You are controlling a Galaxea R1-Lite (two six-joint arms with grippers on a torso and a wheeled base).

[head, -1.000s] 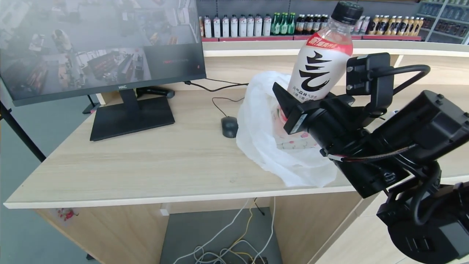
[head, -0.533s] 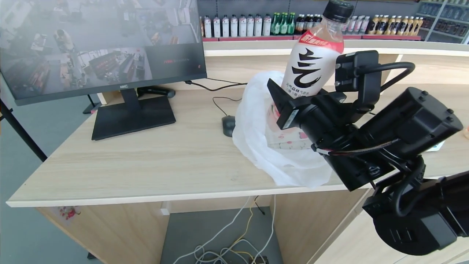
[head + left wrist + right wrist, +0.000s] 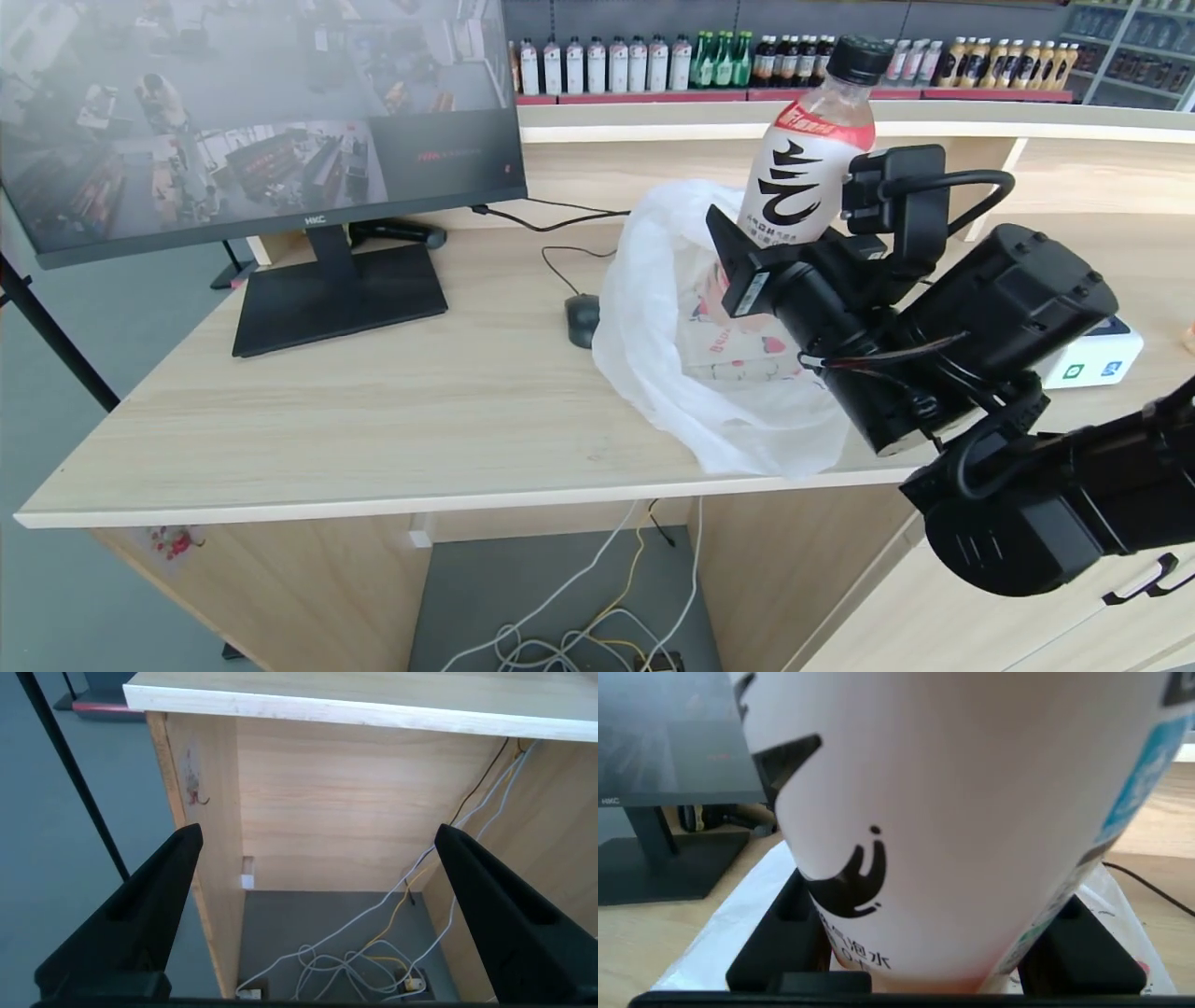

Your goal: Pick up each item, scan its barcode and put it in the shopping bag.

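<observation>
A drink bottle (image 3: 810,177) with a white label, red band and black cap stands upright in my right gripper (image 3: 794,247), which is shut on its lower body. It hangs just above the open mouth of the white plastic shopping bag (image 3: 653,355) on the wooden counter (image 3: 373,411). A pink and white packet (image 3: 738,350) lies inside the bag. Up close, the bottle (image 3: 971,812) sits between the right gripper's (image 3: 934,952) black fingers. My left gripper (image 3: 318,840) is open, held above counter height in front of the counter, with nothing in it.
A monitor (image 3: 252,121) stands at the counter's left, a mouse (image 3: 583,320) beside the bag. A white box (image 3: 1097,355) sits at the right behind my arm. Shelves of bottles (image 3: 653,61) line the back. Cables (image 3: 597,616) lie under the counter.
My right arm has carried the bottle lower and farther forward over the bag. The white box has come into sight behind the arm. The bag has not moved.
</observation>
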